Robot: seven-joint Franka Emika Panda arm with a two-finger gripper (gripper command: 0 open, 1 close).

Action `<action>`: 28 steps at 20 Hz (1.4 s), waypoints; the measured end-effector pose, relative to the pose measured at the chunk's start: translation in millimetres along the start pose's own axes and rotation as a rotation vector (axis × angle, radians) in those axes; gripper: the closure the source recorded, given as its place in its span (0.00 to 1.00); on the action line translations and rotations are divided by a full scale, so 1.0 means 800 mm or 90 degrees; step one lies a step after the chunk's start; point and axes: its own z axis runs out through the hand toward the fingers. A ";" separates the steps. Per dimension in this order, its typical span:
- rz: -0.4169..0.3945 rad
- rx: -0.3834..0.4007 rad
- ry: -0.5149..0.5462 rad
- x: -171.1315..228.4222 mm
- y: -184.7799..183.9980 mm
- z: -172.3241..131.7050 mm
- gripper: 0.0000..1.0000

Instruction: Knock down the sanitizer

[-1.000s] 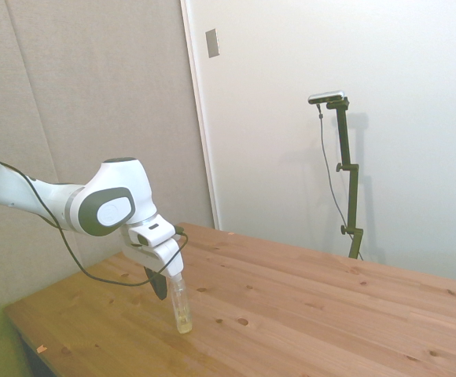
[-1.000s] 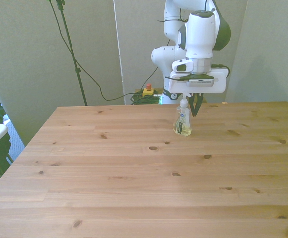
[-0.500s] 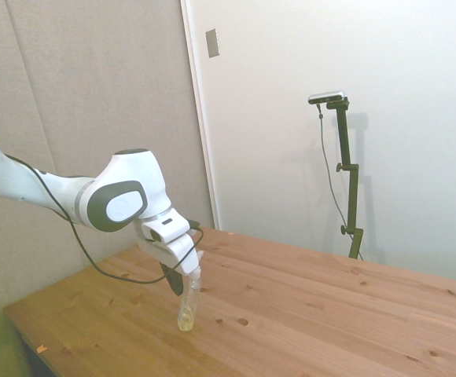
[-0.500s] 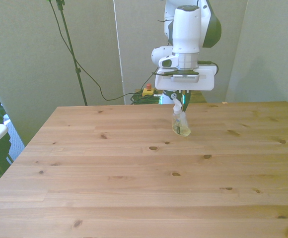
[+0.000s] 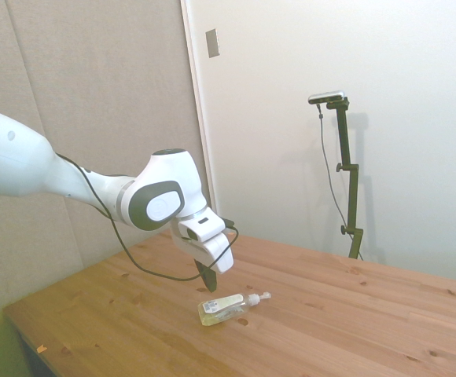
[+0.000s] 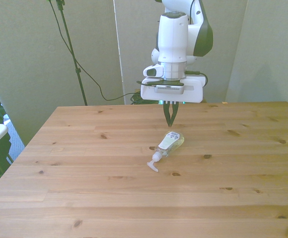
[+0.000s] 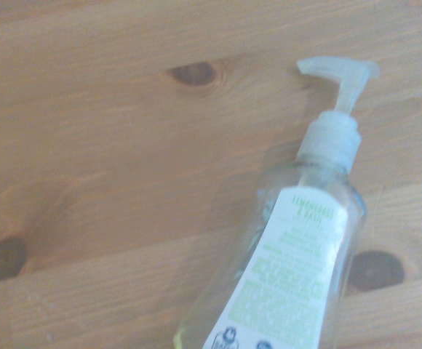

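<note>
Small clear plastic sanitizer bottle with white pump top (image 6: 168, 145) lies flat on its side on the wooden table (image 6: 109, 198), pump end toward the camera-side edge in the front view. White arm's two-finger gripper (image 6: 170, 121) hangs just above the bottle's base, fingers pinched together, holding nothing.

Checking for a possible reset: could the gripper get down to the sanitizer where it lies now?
Probably yes. The sanitizer lies on its side on the table, and the gripper hangs just above its base end, fingers together, with nothing between them.
</note>
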 end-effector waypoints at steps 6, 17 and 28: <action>0.027 0.011 0.013 0.033 -0.021 -0.002 1.00; 0.037 0.018 0.000 0.041 -0.022 0.002 0.00; 0.027 0.021 -0.004 0.041 -0.012 -0.010 0.00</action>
